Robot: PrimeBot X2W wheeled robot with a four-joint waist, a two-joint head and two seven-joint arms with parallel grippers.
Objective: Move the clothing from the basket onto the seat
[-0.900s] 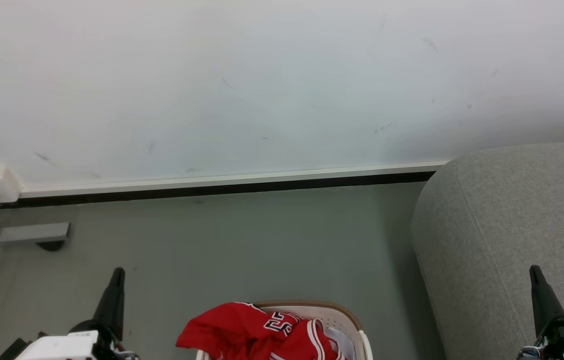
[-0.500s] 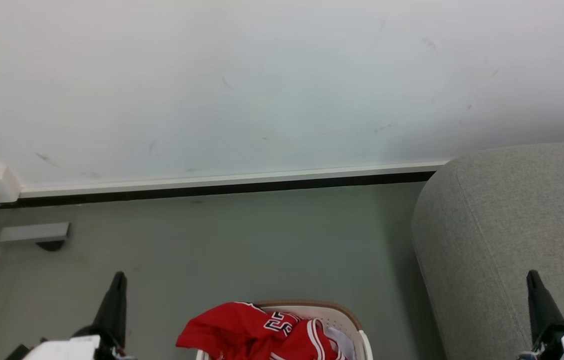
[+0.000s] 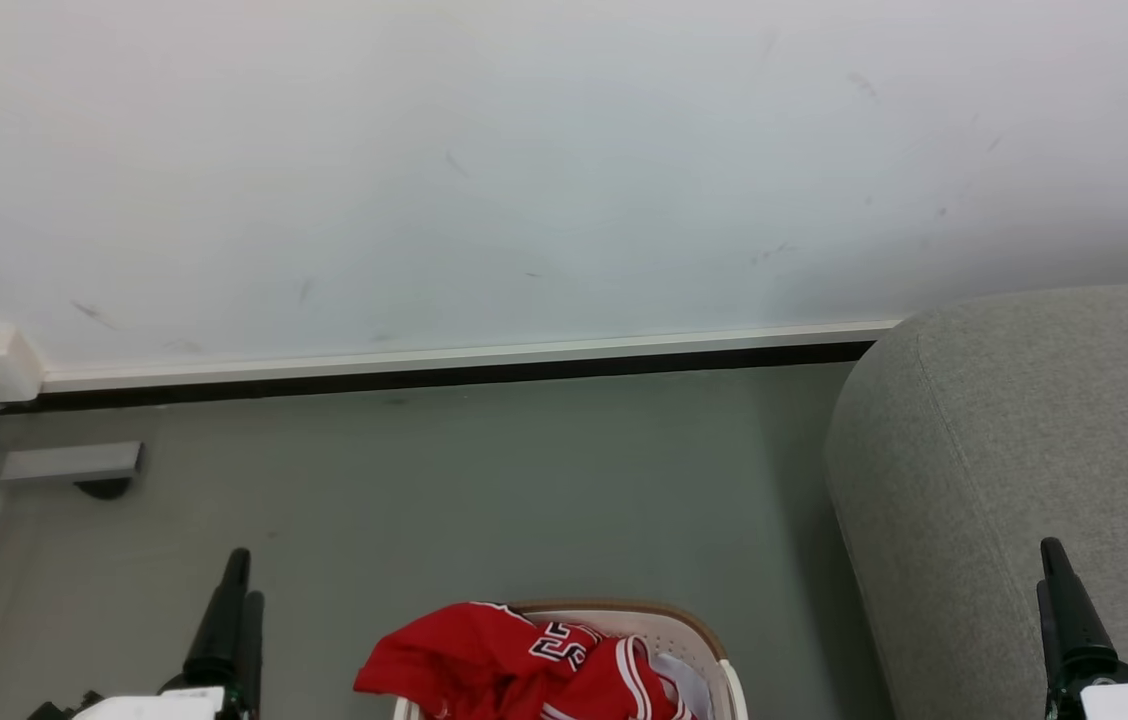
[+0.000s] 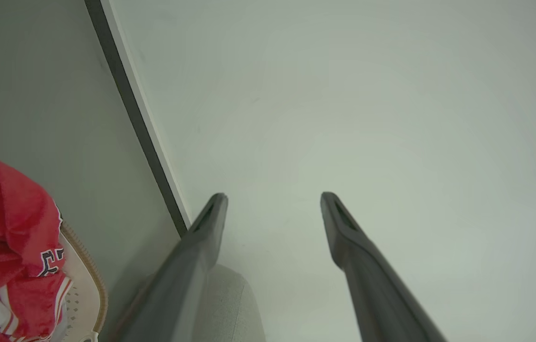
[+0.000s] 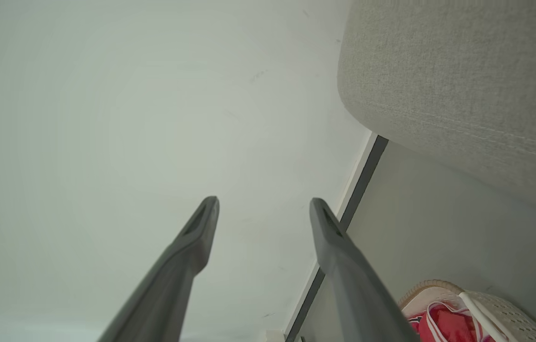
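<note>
Plainly, you have yet to reach for anything: your left tool (image 4: 273,195) and right tool (image 5: 264,199) both stand spread wide and empty, fingers aimed toward the wall (image 3: 524,150) and not at the work. The clothing (image 3: 484,665) is a crumpled red heap in the basket (image 3: 666,616), which sits on the floor (image 3: 484,470) at the bottom middle of the head view, with one fold spilling over the basket's left side. It lies between your two tools and well apart from both, somewhat nearer the left one; each wrist view catches it only at a lower corner, so neither tool is lined up on it. I'd judge the left tool the better choice. Tip that wrist down until the red cloth sits between the fingers, come in from above onto the raised fold, and pinch plenty of fabric while keeping off the brown rim. Lift it clear of the basket wall before you swing right toward the seat (image 3: 1024,420).
</note>
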